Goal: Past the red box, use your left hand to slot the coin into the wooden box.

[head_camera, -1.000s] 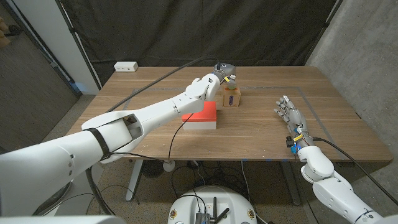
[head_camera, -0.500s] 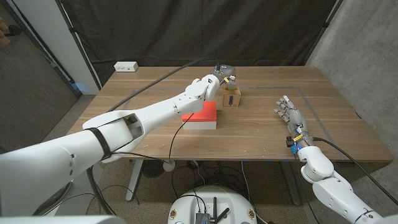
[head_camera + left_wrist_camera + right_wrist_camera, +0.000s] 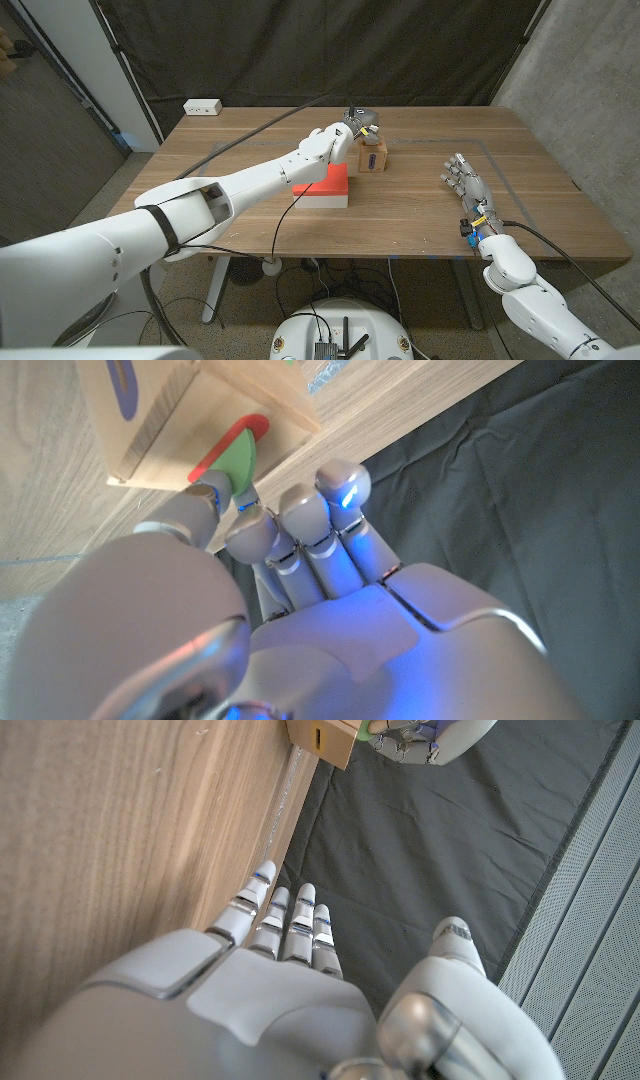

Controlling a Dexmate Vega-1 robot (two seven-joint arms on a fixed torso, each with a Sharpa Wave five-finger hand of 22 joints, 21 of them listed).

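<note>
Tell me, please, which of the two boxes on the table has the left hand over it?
The wooden box, the small pale one beyond the red box. The left hand hovers above its top, pinching the coin.

Red box had a white base, the coin showed plain green, wooden box pale tan, purple-marked; brown woodgrain tabletop.

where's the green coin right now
In the left wrist view the flat green coin is pinched in the left hand, right beside the light wooden box. In the head view that hand is above the box, past the red box.
</note>
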